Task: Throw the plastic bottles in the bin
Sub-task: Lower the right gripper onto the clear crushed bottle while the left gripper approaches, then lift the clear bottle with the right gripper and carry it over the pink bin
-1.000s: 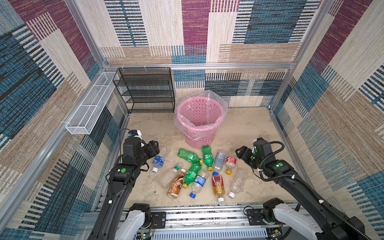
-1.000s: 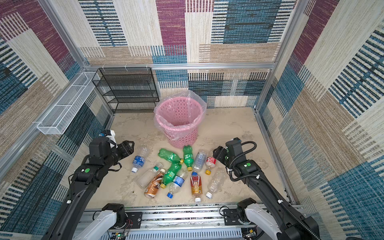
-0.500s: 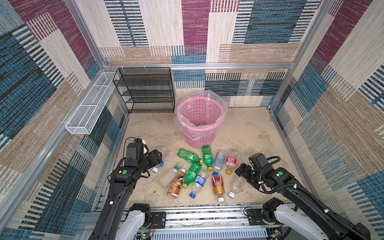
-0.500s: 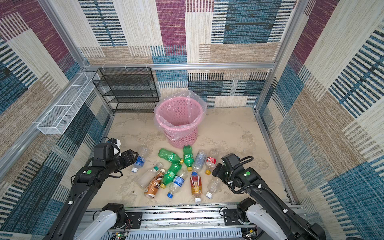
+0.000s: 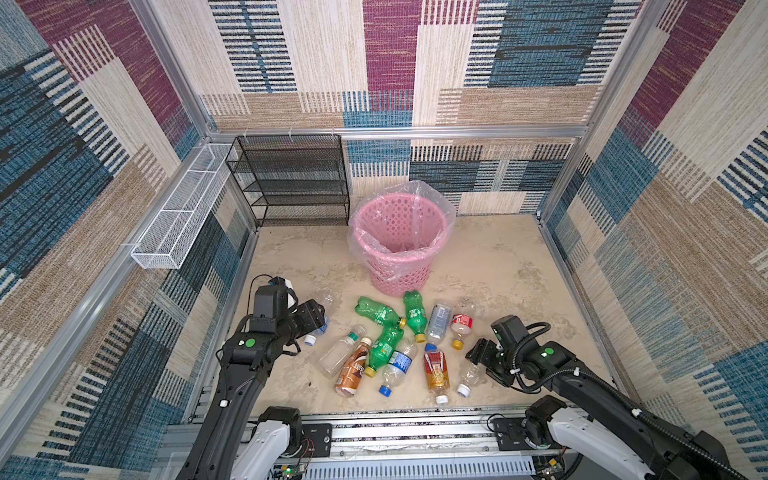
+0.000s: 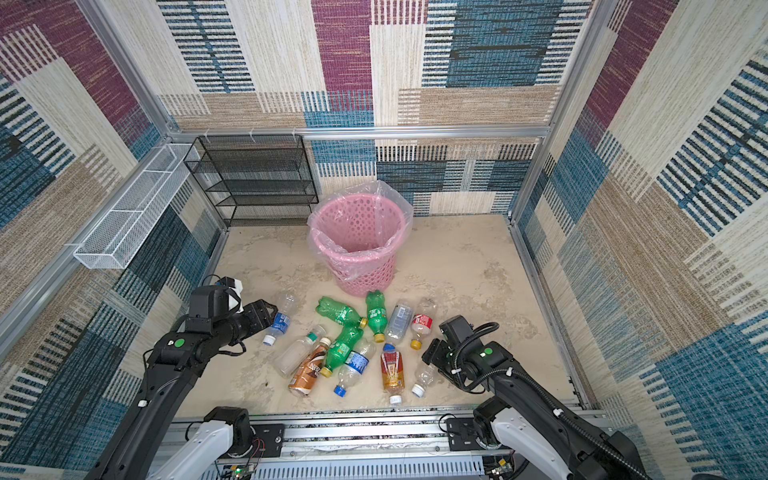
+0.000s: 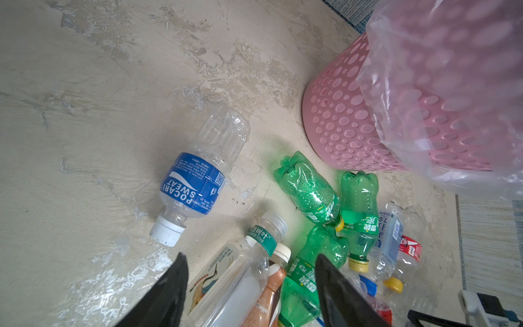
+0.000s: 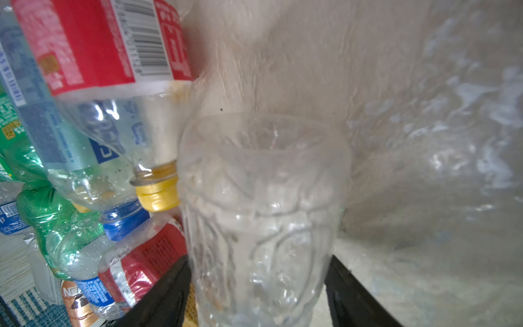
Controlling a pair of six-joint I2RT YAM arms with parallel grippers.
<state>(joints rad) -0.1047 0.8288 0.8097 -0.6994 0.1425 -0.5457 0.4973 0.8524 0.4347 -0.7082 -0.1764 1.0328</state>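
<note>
Clear bottle (image 8: 263, 215) gripped between right jaws; left jaws apart, blue-labelled bottle (image 7: 198, 172) just ahead

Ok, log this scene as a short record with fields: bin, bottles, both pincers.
bin: round pink perforated plastic basket with clear bag liner, upright, no bottle visible inside
bottles: small plastic bottles, all lying on the beige floor in front of the bin
left pincer: open, empty, next to the clear blue-labelled bottle with white cap
right pincer: closed on the clear unlabelled plastic bottle, which lies on the floor
</note>
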